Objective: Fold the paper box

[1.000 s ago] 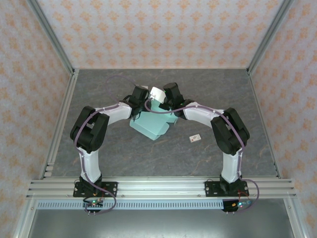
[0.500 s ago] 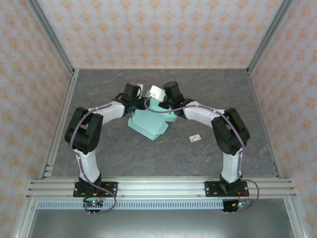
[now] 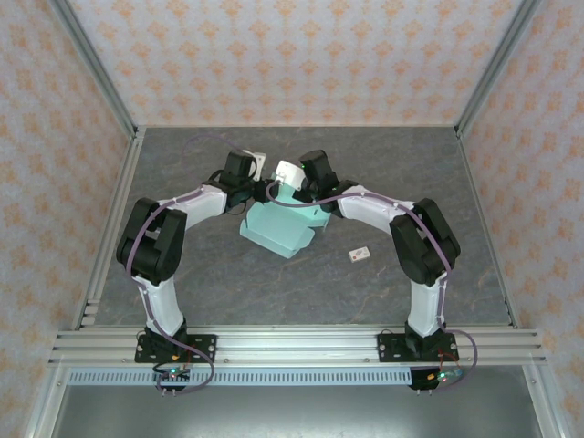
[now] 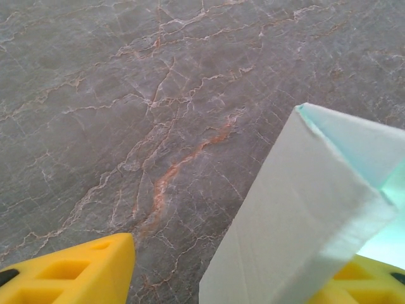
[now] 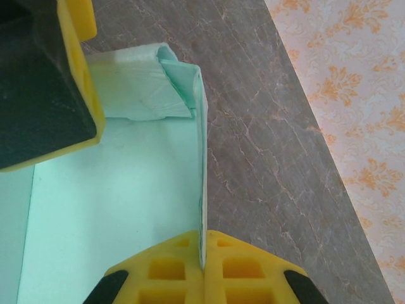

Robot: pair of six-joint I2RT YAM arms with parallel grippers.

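- The table (image 3: 274,301) is grey veined stone. A small white tag (image 3: 360,255) lies on it, well apart from the box, off the box's right side.
- The box (image 3: 283,228) sits mid-table between the two arms. It is mint card and only part-formed, with a flat base toward the arms and walls raised at its far end.
- The right pincer (image 5: 204,253) is at the box's far right edge. It is closed tight on a thin upright side wall, taken edge-on between the pads, and a folded corner flap stands past it.
- The left pincer (image 4: 231,272) is at the box's far left. Its jaws stand well apart around a raised folded wall, with bare table showing on one side, so it clamps nothing.
- The step in hand looks to be setting up the far-end walls, with the right arm as anchor and the left arm free.
- Next, the left pincer must find the loose flap and press it in toward the held wall. It should press gently, since thin card creases. The right grip has to hold firm or the box will slide.
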